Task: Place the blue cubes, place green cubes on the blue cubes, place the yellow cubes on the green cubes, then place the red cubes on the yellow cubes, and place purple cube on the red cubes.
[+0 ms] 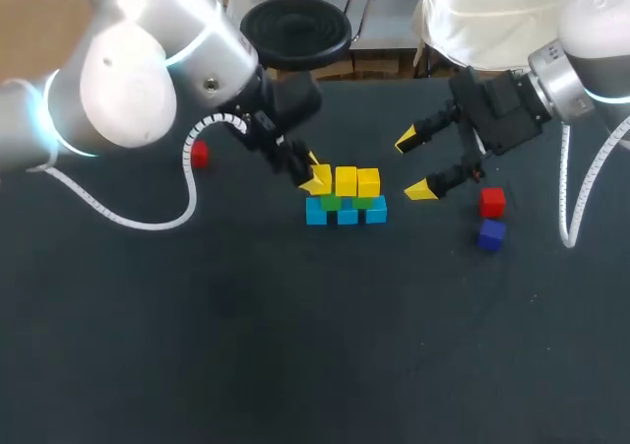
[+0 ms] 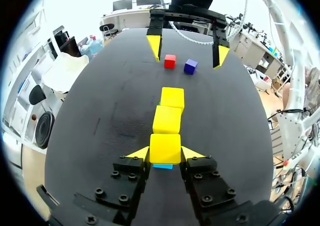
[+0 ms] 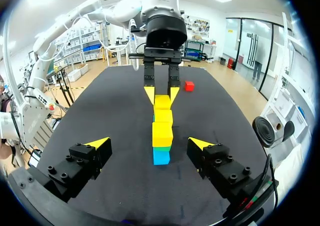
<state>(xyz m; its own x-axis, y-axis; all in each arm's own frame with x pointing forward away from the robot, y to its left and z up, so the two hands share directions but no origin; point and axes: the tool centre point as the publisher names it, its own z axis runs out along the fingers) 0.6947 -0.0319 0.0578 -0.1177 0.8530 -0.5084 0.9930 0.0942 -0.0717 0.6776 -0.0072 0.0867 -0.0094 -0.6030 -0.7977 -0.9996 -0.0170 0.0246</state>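
A row of three blue cubes (image 1: pixel 346 216) carries green cubes (image 1: pixel 331 203), and three yellow cubes lie on top. My left gripper (image 1: pixel 313 175) is shut on the leftmost yellow cube (image 1: pixel 323 179). In the left wrist view this yellow cube (image 2: pixel 165 148) sits between both fingertips, level with the other two yellow cubes (image 2: pixel 168 119), with a blue cube (image 2: pixel 162 166) under it. My right gripper (image 1: pixel 413 165) hangs open to the right of the stack, holding nothing. A red cube (image 1: pixel 492 202) and the purple cube (image 1: pixel 491 234) lie on the table below it. Another red cube (image 1: pixel 200 154) lies far left.
The dark table (image 1: pixel 295 346) is bare across its whole front half. In the right wrist view the stack (image 3: pixel 162 134) stands ahead of my open right gripper (image 3: pixel 149 145), and my left arm (image 3: pixel 160 30) comes down behind it.
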